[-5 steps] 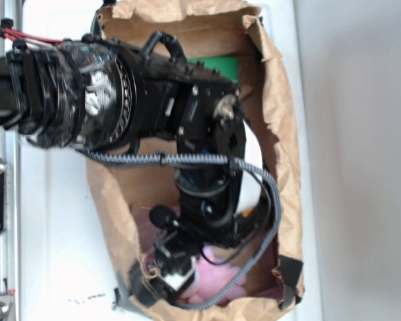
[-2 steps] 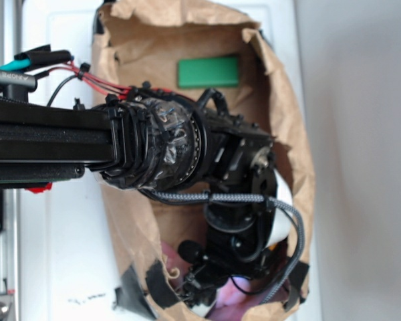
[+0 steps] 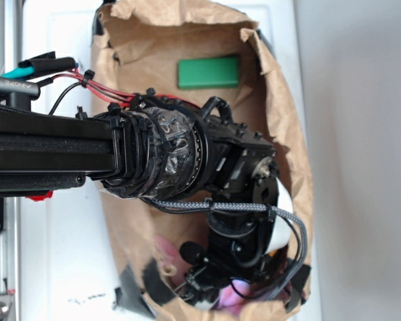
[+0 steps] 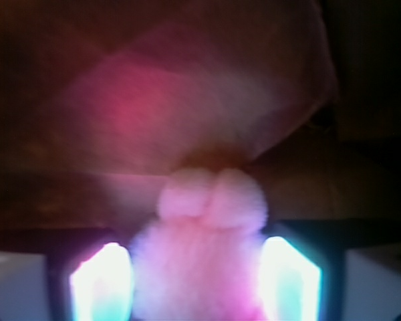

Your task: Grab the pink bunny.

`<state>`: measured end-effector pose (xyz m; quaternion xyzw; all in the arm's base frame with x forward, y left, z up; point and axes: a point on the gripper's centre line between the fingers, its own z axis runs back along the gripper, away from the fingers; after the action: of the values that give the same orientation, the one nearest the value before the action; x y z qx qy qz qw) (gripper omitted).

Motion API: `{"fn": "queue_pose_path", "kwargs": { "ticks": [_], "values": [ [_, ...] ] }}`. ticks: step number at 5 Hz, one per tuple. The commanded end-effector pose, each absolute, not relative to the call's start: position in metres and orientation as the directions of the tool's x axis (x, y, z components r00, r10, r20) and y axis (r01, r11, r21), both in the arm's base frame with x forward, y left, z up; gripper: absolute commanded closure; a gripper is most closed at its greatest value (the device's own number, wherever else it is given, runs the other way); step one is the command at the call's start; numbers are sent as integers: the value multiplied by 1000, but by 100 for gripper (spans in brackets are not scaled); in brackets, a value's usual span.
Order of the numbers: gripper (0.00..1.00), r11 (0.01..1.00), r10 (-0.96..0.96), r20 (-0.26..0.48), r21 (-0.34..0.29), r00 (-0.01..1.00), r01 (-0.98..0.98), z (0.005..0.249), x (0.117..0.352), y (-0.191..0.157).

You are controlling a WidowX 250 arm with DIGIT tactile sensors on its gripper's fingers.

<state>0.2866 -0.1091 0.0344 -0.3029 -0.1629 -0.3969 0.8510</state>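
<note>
Arm pushed deeper into the bag; end effector (image 4: 195, 281) closing, straddling pink bunny (image 4: 204, 261). Grasp step: clench under way.

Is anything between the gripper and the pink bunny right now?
Nothing visible. In the wrist view the pink bunny sits directly between the gripper fingers, no object in between. Whether they touch it is too blurred to tell.

Arm covers nearly all of the pink bunny (image 3: 228, 295) from outside; only pink slivers peek out. Wrist view's badly blurred: bunny (image 4: 200, 261) fuzzy, cut off below, fingertips (image 4: 100, 281) glowing smears.
</note>
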Motion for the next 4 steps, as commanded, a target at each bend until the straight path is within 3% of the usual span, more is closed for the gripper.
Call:
{"fn": "queue_pose_path", "kwargs": {
  "ticks": [1, 2, 4],
  "values": [
    [100, 505, -541, 578, -359, 611, 785, 52, 283, -88],
    [100, 576, -512, 562, -336, 650, 745, 63, 283, -69],
    [100, 698, -421, 554, -309, 718, 647, 110, 271, -27]
  ]
}}
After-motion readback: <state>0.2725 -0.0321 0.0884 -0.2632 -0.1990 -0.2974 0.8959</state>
